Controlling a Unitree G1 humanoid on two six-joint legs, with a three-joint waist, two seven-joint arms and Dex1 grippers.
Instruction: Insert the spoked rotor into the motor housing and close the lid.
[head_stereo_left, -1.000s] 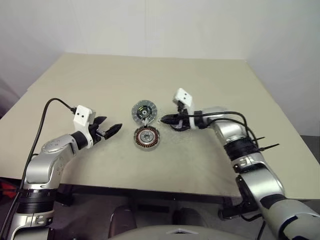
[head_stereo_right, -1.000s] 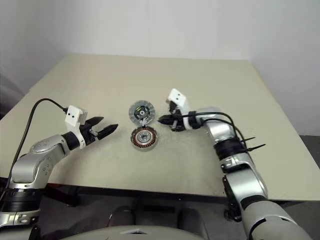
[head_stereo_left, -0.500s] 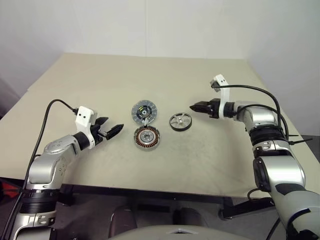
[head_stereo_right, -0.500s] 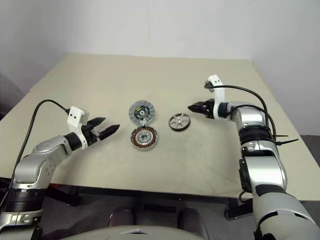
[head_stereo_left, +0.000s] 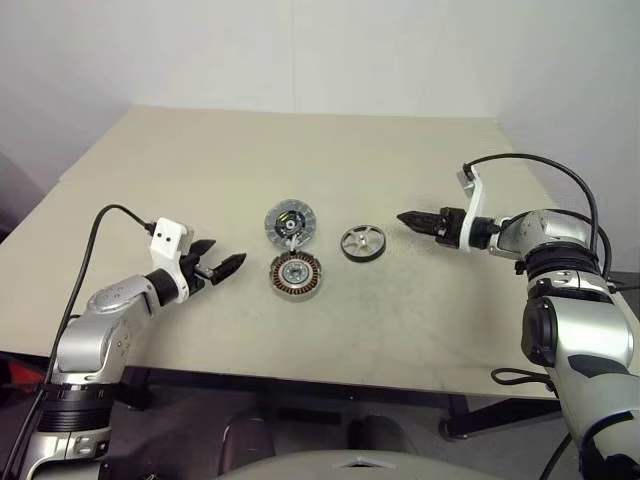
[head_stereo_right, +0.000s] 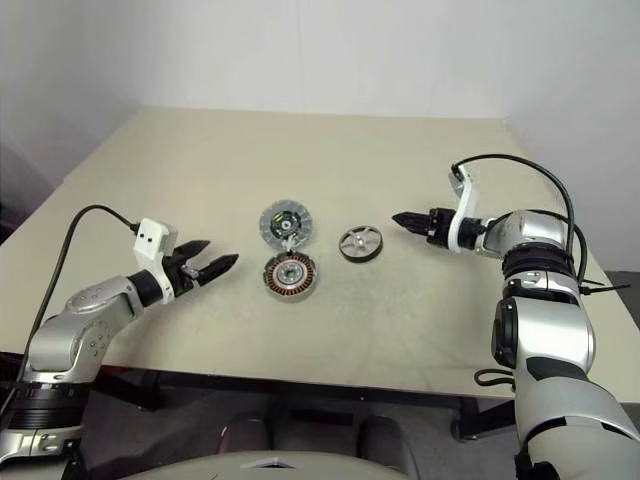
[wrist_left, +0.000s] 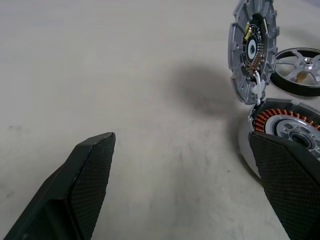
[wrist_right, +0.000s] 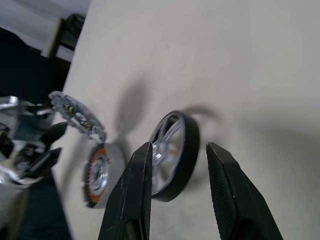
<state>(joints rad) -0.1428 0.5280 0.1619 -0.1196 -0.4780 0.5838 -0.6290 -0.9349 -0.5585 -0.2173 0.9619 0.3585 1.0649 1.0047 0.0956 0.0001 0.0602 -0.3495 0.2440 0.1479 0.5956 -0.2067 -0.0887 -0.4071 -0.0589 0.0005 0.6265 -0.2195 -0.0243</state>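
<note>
Rotor (head_stereo_left: 362, 243) lay flat on the table (head_stereo_left: 420, 310), just beyond the right gripper (head_stereo_left: 408, 218) tips, untouched; its fingers stood apart, empty. Housing (head_stereo_left: 295, 275) sat ahead of the wide-open, empty left gripper (head_stereo_left: 226, 262), with the lid (head_stereo_left: 290, 222) touching the housing's far edge.
</note>
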